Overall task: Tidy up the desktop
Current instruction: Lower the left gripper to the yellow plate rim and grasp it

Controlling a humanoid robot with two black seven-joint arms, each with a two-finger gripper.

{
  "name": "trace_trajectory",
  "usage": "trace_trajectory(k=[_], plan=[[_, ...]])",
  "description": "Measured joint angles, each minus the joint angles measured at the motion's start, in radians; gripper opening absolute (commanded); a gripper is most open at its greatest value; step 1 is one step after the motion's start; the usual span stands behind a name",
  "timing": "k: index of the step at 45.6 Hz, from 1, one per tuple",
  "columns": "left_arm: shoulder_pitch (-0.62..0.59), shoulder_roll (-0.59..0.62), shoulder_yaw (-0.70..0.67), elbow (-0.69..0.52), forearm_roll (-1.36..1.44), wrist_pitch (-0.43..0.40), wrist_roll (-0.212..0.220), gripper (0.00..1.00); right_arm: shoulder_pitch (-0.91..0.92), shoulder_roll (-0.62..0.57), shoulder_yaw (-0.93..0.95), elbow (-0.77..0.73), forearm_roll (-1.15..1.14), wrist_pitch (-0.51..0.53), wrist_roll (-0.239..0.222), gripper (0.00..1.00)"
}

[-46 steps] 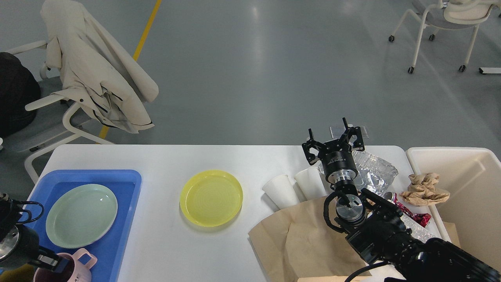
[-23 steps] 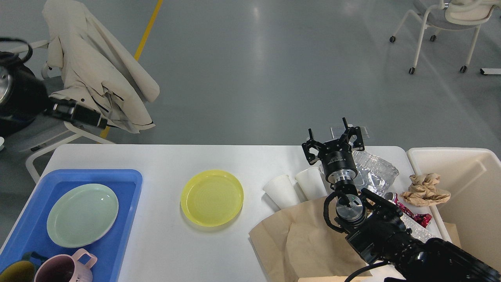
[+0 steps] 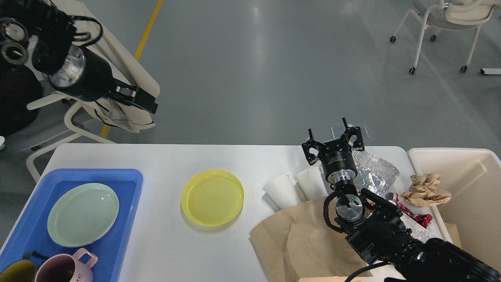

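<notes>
while the right side holds as it was, the left arm has swung up fast: a second ago it sat low at the near left corner by the mugs, now it hangs high at far left, over the floor in front of the chair [image 3: 74, 117] with the coat.
- left gripper [image 3: 141, 100]: dark and seen end-on; i cannot tell whether its fingers are parted or closed. nothing visibly held.
- blue tray [image 3: 129, 184], left end of the desktop [image 3: 164, 250]: green plate [image 3: 83, 214] inside, pink mug [image 3: 64, 268] and a yellow-green mug [image 3: 15, 271] at its near edge. with the arm gone, both mugs now show clearly.
- yellow plate [image 3: 212, 197]: alone mid-desk, well apart from the tray, unmoved.
- two white cups [image 3: 291, 190]: lying side by side, just left of the right gripper, touching the brown paper bag [image 3: 297, 243].
- right gripper [image 3: 333, 144]: fingers spread wide, empty, hovering near the far edge above crumpled clear plastic [image 3: 375, 172]. no change over the second.
- red wrapper [image 3: 411, 214] lies by the arm; cream bin [image 3: 469, 172] at far right has a brown paper wad [image 3: 426, 190] across its left rim.

judgement: the lift suggests the left arm has finished at the tray and is free; the yellow plate looks like its next dish. cups, bag, plastic and wrapper are all trash not yet binned, so the desktop is far from tidy.
</notes>
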Motion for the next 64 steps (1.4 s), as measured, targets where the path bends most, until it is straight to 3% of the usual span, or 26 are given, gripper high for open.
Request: trace_trajectory(k=[5,10,17,22,31,48,64], plan=[[-0.049,-0.146,0.294,-0.023,-0.158,0.201,-0.064,0.73,0.000,0.000,0.000,0.000,0.000,0.000,0.000,1.00],[-0.007,-0.253,0.415,-0.026,-0.237,0.338,-0.107,0.73,0.000,0.000,0.000,0.000,0.000,0.000,0.000,1.00],[0.091,-0.300,0.437,-0.012,-0.269,0.416,-0.098,0.73,0.000,0.000,0.000,0.000,0.000,0.000,0.000,1.00],[0.187,-0.336,0.428,0.046,-0.271,0.470,-0.046,0.73,0.000,0.000,0.000,0.000,0.000,0.000,0.000,1.00],[0.362,-0.393,0.366,0.155,-0.270,0.521,0.018,0.65,0.000,0.000,0.000,0.000,0.000,0.000,0.000,1.00],[0.552,-0.512,0.328,0.360,-0.271,0.550,0.070,0.66,0.000,0.000,0.000,0.000,0.000,0.000,0.000,1.00],[0.646,-0.570,0.241,0.503,-0.271,0.548,0.134,0.64,0.000,0.000,0.000,0.000,0.000,0.000,0.000,1.00]])
